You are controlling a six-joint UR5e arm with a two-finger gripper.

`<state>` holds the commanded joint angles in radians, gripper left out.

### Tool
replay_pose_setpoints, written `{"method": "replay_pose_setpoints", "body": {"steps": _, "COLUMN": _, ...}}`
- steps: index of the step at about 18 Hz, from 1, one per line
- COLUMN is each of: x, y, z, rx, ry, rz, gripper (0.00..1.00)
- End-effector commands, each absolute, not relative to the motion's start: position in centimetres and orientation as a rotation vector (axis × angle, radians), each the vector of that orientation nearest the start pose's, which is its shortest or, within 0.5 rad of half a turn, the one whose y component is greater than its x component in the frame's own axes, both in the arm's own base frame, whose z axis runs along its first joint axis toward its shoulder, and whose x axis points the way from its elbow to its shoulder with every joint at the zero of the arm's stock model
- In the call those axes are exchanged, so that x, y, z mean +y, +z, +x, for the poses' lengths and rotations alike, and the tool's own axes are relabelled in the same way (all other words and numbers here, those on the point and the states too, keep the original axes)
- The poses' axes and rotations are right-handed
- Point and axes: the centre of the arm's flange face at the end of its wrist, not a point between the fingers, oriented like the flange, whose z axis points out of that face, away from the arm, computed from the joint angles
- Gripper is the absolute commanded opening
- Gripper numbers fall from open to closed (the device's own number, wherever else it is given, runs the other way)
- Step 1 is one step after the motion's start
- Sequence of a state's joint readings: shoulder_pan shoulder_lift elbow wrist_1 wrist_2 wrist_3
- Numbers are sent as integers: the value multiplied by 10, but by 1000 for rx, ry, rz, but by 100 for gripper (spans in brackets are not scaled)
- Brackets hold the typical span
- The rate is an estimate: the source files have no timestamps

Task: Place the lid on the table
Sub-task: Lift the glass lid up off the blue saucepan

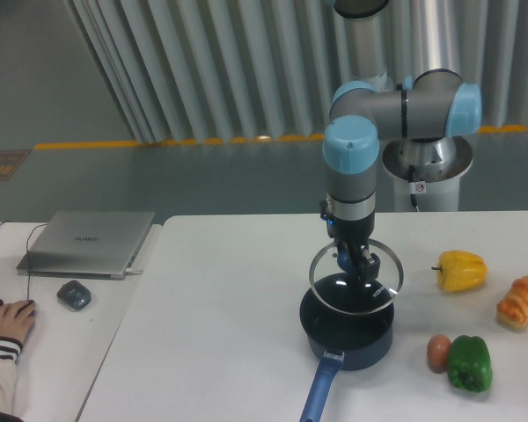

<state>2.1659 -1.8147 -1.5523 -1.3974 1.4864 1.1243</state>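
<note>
White table (246, 290) spreading wide beneath and to every side of the tool. Dark pot (348, 330) directly below. Glass lid (355, 278) hanging tilted just above pot, clear of its rim. Gripper (356, 264) closed on lid's centre knob. Bare tabletop nearest toward the camera's left.

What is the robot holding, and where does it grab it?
The gripper holds the glass lid by its blue centre knob, lifted above the pot.

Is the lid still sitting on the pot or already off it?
Off. The lid hangs tilted above the pot, held at its knob by the gripper; its rim clears the pot's.
</note>
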Motion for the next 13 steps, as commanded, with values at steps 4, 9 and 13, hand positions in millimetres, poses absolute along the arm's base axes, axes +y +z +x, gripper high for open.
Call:
{"method": "replay_pose_setpoints", "body": {"steps": 4, "x": 546, "y": 387, "z": -217, "rx": 852, "ry": -164, "rz": -2972, "gripper": 59}}
{"method": "replay_pose_setpoints", "body": {"steps": 9, "x": 536, "y": 387, "z": -219, "rx": 923, "ry": -189, "rz": -2933, "gripper": 58}}
{"method": "replay_pose_setpoints", "body": {"steps": 13, "x": 524, "y": 384, "z": -222, "rx": 1014, "ry": -205, "rz": -2906, "gripper": 56}}
